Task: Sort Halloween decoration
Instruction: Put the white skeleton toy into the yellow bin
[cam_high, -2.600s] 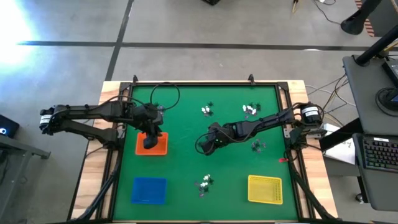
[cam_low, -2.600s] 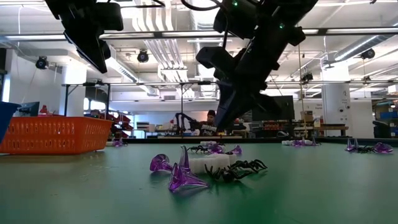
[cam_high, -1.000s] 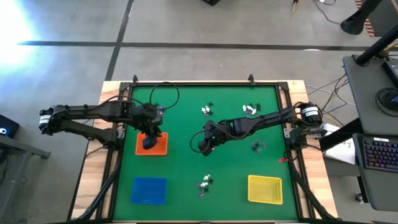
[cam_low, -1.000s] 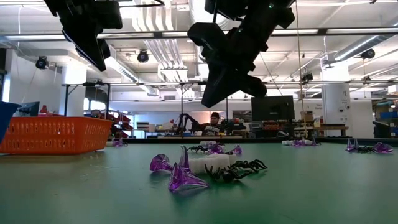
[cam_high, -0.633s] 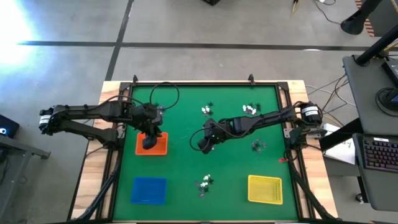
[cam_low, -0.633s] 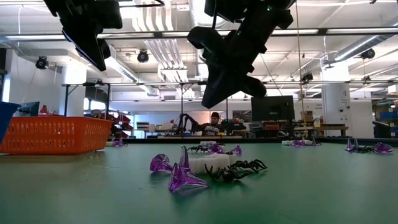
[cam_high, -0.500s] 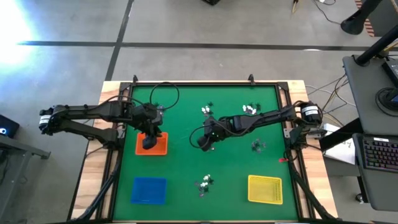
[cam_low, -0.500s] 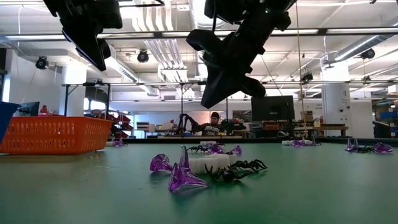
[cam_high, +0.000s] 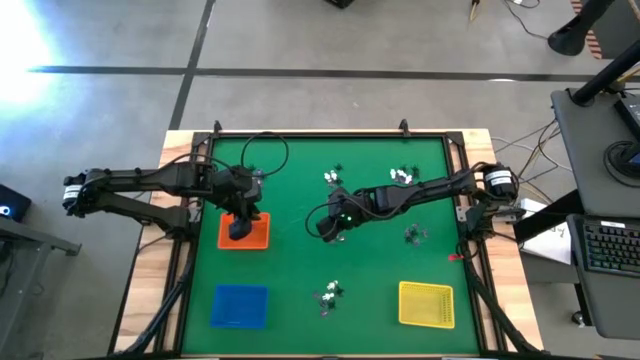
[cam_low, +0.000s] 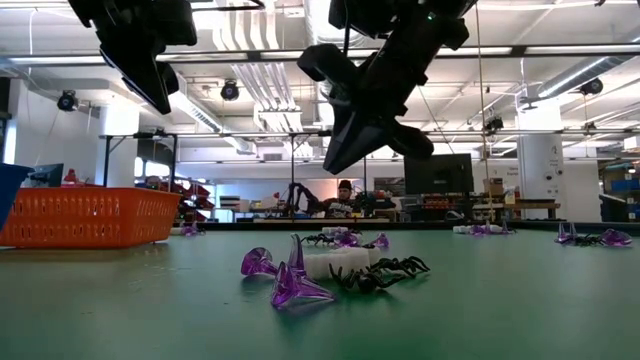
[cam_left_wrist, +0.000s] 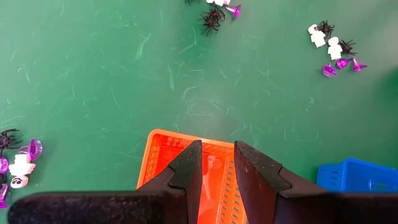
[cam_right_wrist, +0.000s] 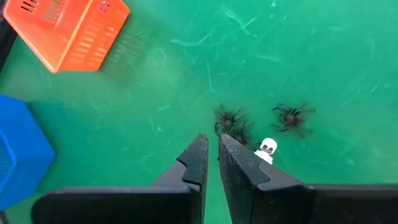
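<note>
Nowhere legible writing; scattered trinkets (cam_left_wrist: 211, 17).

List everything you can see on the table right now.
Mat: one, green, covering the table.
Orange tray: one, mat's left side.
Blue tray: one, lower left in the high view.
Yellow tray: one, lower right there.
Trinket clusters: six, white, black and purple; three near the top edge, one at right, one near the mat's centre, one between the blue and yellow trays.
Left gripper: above the orange tray.
Right gripper: above the mat's centre.
</note>
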